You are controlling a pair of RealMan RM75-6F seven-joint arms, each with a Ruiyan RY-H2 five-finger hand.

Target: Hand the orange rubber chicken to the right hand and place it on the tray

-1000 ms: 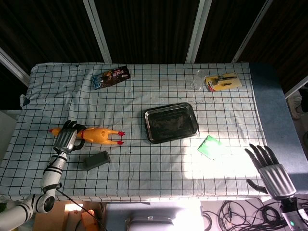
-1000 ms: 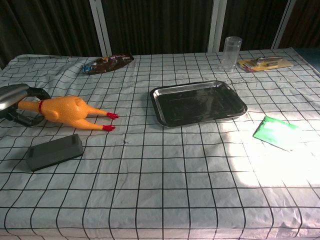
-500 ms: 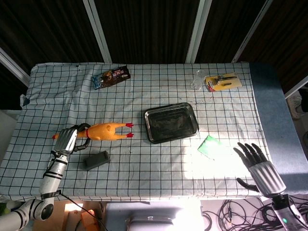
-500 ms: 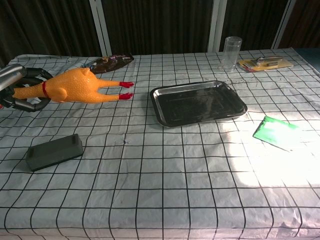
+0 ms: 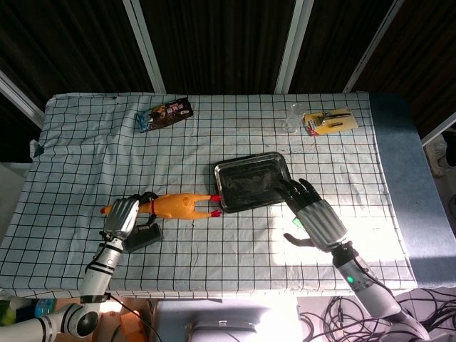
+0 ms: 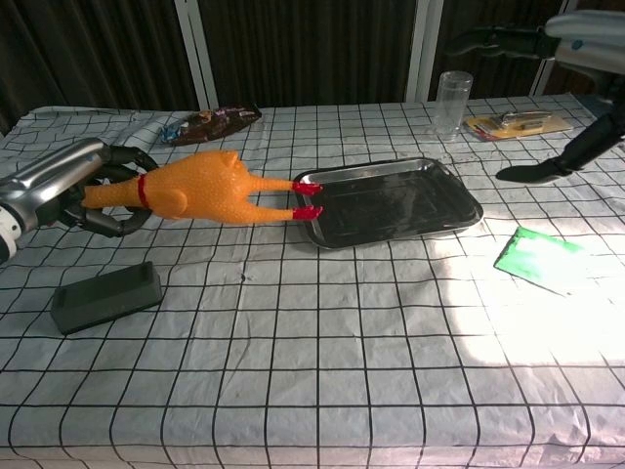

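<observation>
The orange rubber chicken (image 5: 178, 206) (image 6: 200, 188) hangs level above the table, its red feet pointing at the tray. My left hand (image 5: 122, 216) (image 6: 83, 186) grips it by the neck, fingers wrapped around. The dark metal tray (image 5: 253, 182) (image 6: 391, 200) lies mid-table with nothing in it. My right hand (image 5: 317, 221) (image 6: 557, 59) hovers at the tray's right front corner, fingers spread and holding nothing. In the chest view only its fingers and thumb show, at the top right.
A dark grey block (image 5: 144, 236) (image 6: 105, 297) lies beneath the left hand. A green packet (image 6: 540, 258) sits right of the tray. A clear cup (image 6: 454, 101), a yellow tool card (image 5: 329, 120) and a snack bag (image 5: 164, 114) lie along the far side.
My left hand has lifted the chicken off the cloth and carried it right toward the tray. My right hand has swung in from the table's right edge to the tray's corner.
</observation>
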